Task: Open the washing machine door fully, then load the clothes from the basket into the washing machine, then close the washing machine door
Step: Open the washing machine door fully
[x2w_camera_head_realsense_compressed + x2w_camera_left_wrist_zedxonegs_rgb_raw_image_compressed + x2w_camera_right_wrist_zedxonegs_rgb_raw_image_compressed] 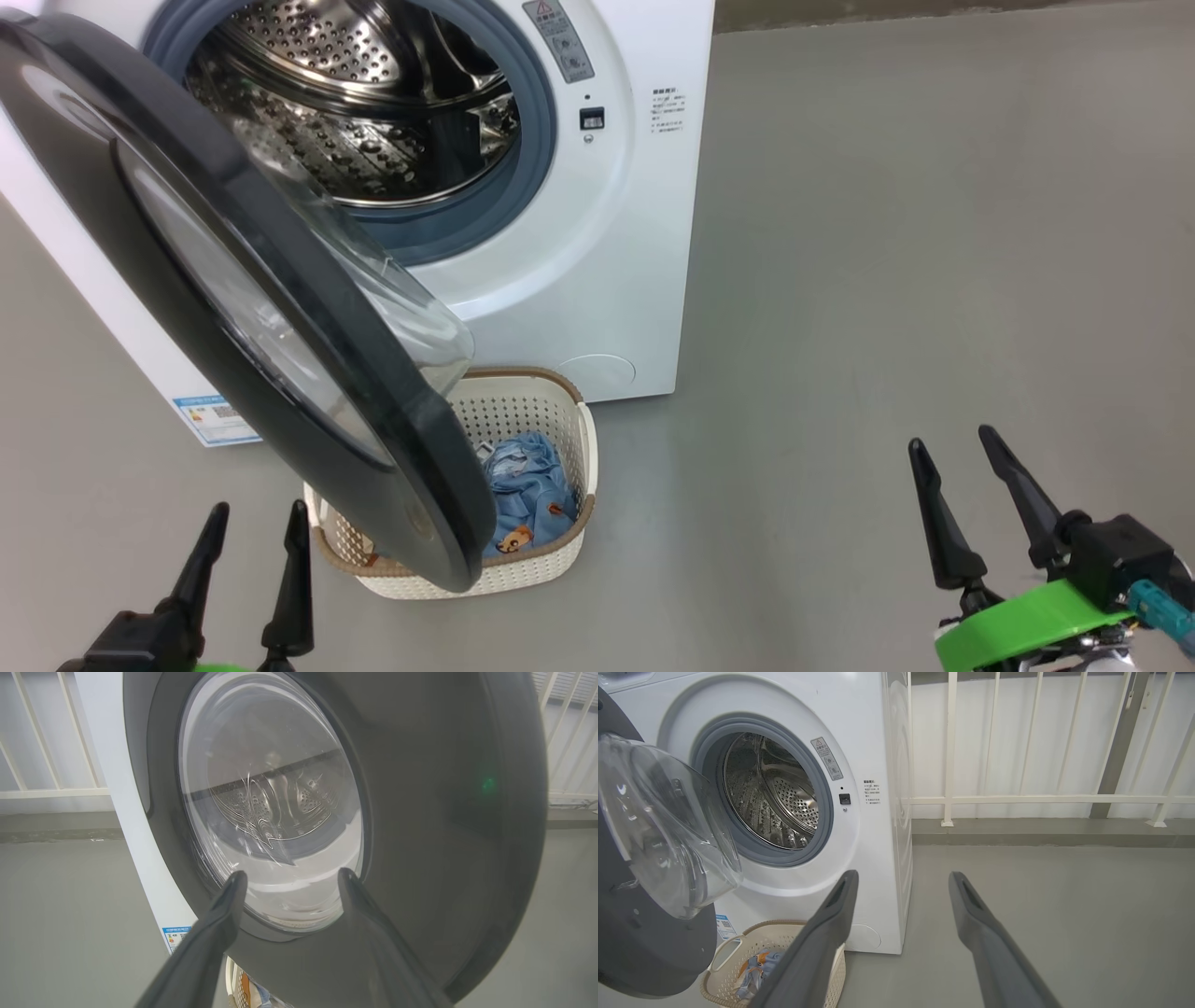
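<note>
The left gripper (259, 509) is spread open and holds nothing, and so is the right gripper (952, 439), well off to the right. Just ahead of the left gripper is the washing machine door (233, 280), swung part way out, its black outside facing that gripper. So the left arm looks nearer to push it wider, toward the left. The door's low edge hangs over the basket (527, 571), with the clothes (532, 485) inside. Behind stands the washing machine (607, 261).
</note>
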Controlling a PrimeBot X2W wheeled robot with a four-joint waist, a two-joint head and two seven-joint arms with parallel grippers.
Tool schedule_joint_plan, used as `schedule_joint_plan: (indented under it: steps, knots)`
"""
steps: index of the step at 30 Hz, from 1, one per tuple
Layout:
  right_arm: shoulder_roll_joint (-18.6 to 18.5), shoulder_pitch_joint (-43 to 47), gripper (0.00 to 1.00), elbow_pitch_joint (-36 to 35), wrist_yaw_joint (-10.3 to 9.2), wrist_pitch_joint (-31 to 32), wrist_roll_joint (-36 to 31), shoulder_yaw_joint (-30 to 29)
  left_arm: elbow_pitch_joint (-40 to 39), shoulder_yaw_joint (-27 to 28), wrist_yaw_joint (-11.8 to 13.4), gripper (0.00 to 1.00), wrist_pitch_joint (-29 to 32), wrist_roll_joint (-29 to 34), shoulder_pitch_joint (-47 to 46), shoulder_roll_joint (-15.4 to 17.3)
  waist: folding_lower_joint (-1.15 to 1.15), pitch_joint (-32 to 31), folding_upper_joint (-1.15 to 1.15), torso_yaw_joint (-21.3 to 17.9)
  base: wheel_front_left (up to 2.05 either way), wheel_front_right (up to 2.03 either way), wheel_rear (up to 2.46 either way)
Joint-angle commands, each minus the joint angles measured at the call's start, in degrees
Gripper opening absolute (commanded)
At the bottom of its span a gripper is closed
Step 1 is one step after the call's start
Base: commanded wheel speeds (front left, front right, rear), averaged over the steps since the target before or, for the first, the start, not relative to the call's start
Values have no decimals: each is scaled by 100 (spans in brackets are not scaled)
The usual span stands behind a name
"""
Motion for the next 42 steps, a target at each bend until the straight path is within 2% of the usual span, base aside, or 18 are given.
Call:
schedule_joint_plan:
  steps: [1,23,24,26,34,42]
  knots:
    - [-3,-21,100,-178,9,-68,-87,98,-176,210,42,100,-36,89,-78,48,0,2,0,0,0,0,0]
    - [190,0,100,-26,9,-69,-298,-1,-86,262,13,100,-36,164,-129,-23,0,20,0,90,0,0,0]
    - [194,-1,100,-26,9,-69,-306,-8,-79,254,11,53,-36,165,-126,-25,0,16,0,93,0,0,0]
    - [200,5,100,-29,9,-69,-318,-17,-73,229,7,0,-36,166,-120,-27,0,6,0,97,0,0,0]
    - [216,33,100,-24,9,-69,-334,-93,-266,192,-8,0,-36,120,-164,-36,0,-26,0,171,0,0,0]
    - [278,104,100,40,9,-69,-267,-226,-1156,113,-13,0,-36,243,-551,-19,0,-131,0,277,0,0,0]
